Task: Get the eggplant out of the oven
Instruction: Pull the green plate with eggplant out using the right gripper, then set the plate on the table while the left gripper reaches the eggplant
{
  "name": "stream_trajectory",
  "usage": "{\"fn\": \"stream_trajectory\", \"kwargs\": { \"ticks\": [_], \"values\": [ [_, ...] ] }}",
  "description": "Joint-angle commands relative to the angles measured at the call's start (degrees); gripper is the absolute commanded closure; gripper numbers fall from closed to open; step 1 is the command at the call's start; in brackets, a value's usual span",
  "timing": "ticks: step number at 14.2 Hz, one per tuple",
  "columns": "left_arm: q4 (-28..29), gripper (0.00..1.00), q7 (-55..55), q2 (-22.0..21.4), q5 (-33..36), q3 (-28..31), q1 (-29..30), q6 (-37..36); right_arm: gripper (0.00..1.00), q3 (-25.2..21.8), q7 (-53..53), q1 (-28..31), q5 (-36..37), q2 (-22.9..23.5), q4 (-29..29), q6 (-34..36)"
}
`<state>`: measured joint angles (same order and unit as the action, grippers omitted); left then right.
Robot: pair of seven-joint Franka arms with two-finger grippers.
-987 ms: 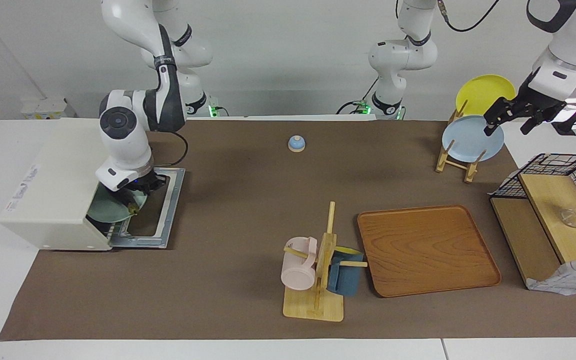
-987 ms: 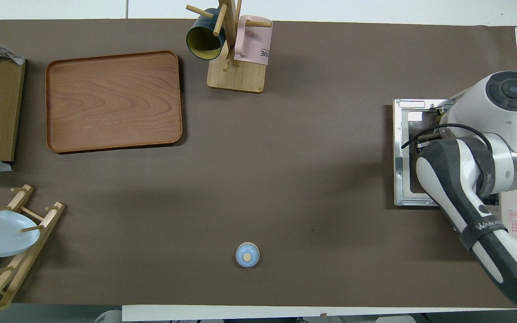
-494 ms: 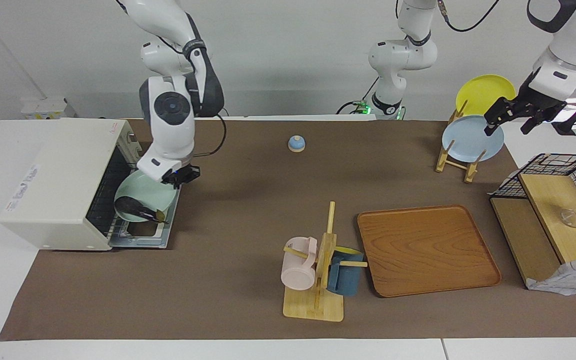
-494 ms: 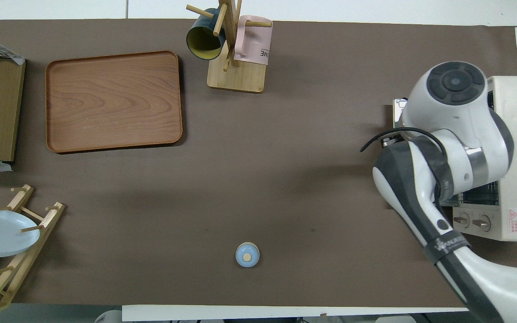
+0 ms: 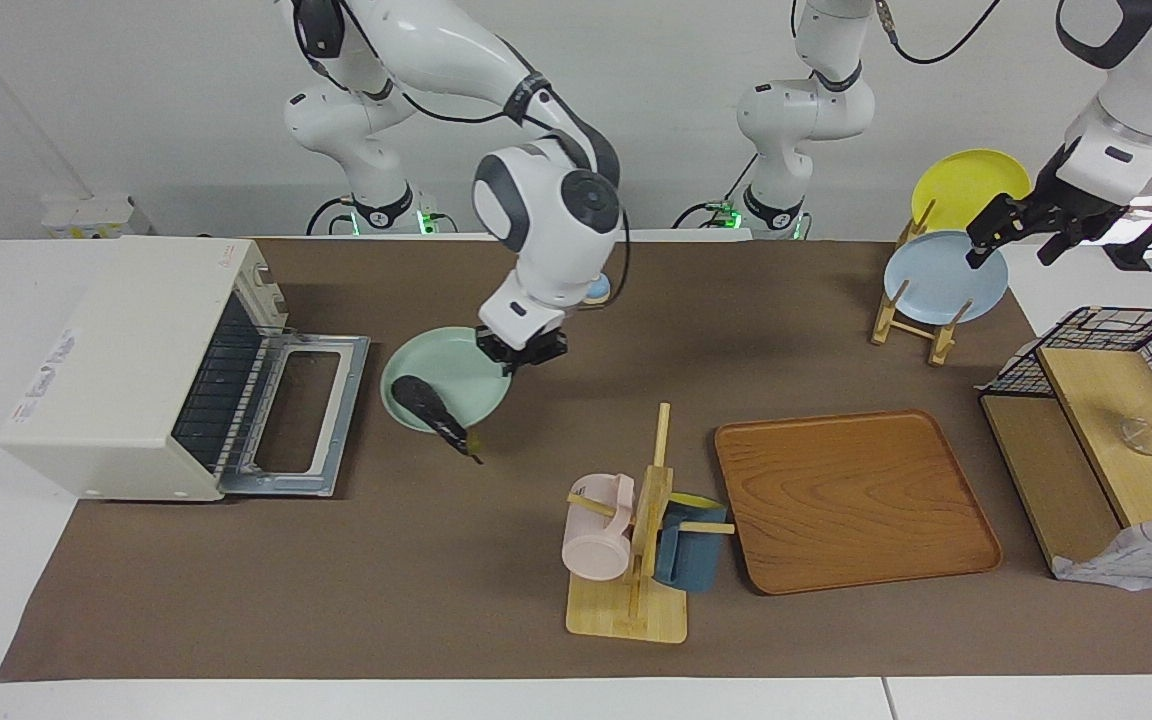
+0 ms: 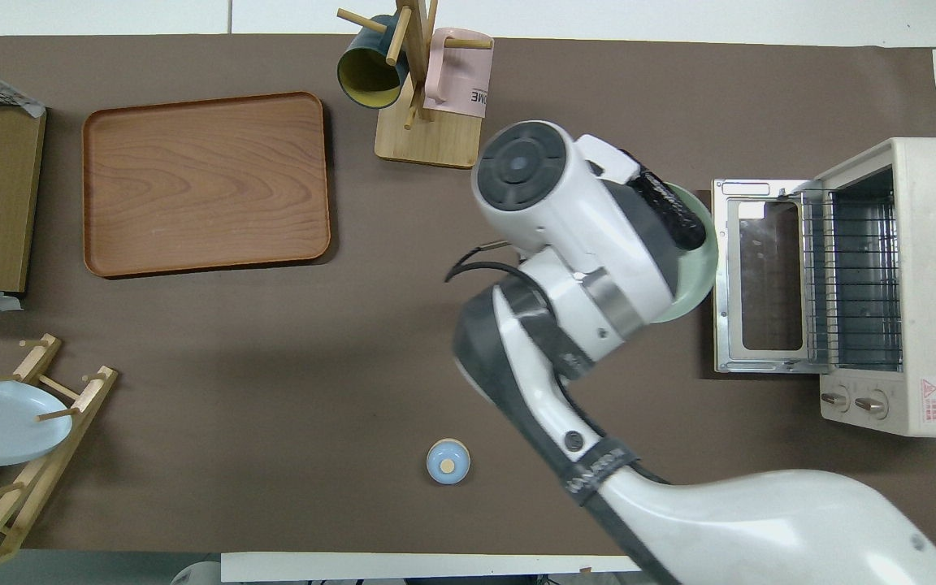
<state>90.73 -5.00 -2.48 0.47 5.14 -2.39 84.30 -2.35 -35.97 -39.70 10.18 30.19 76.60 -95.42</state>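
Aloft over the brown desk [image 5: 236, 600], my right end effector [image 5: 522, 352] pinches the rim of a smooth mint plate [image 5: 456, 378] carrying the slim dark eggplant [image 5: 430, 402], its stem tip overhanging the edge; just beside it, the boxy cream oven [image 5: 126, 370] stands with glass door dropped, wire rack bare; overhead, my arm hides most of the plate; my left end effector [image 5: 1016, 238] waits beside the pale blue plate [image 5: 941, 285], fingers apart.

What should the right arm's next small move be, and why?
Probably lower the mint green plate gently onto the brown mat beside the oven. The right gripper holds the plate by its rim, already clear of the oven's open door, and the eggplant lies loose with its stem tip overhanging the edge, so tilting could spill it.
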Motion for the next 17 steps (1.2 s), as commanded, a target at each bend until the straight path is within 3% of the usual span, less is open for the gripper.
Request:
{"fn": "stream_trajectory", "kwargs": {
  "ticks": [1, 5, 10, 11, 13, 15, 17],
  "values": [
    [1.6, 0.00, 0.1, -1.6, 0.6, 0.0, 0.5, -1.0, 1.00, 3.6, -7.9, -1.4, -1.7, 11.4, -15.2, 2.1],
    [3.4, 0.00, 0.3, -2.4, 0.6, 0.0, 0.5, 0.2, 1.00, 4.8, -16.1, -4.5, -2.1, 13.9, -14.4, -3.3],
    [16.6, 0.00, 8.7, -8.2, 0.6, -0.4, -0.6, 11.6, 0.96, 5.3, -17.6, -4.5, -2.3, 11.2, -4.3, -13.8],
    [19.1, 0.00, 9.1, -8.8, 0.6, -0.6, -1.2, 13.9, 0.93, 5.5, -18.0, -4.5, -2.4, 10.5, -1.6, -17.0],
    [23.2, 0.00, 10.1, -8.9, 0.6, -0.7, -3.6, 17.7, 0.71, 5.6, -18.7, -4.0, -3.2, 9.9, 2.0, -24.9],
    [27.0, 0.00, 16.1, -8.3, 0.6, -0.7, -8.0, 23.2, 0.65, 5.5, -18.8, -3.8, -6.6, 10.0, 1.0, -29.9],
    [29.5, 0.00, 20.1, -6.7, 0.5, -0.7, -11.5, 28.2, 0.66, 5.3, -18.7, -3.9, -6.9, 10.3, -4.8, -25.7]
  ]
}}
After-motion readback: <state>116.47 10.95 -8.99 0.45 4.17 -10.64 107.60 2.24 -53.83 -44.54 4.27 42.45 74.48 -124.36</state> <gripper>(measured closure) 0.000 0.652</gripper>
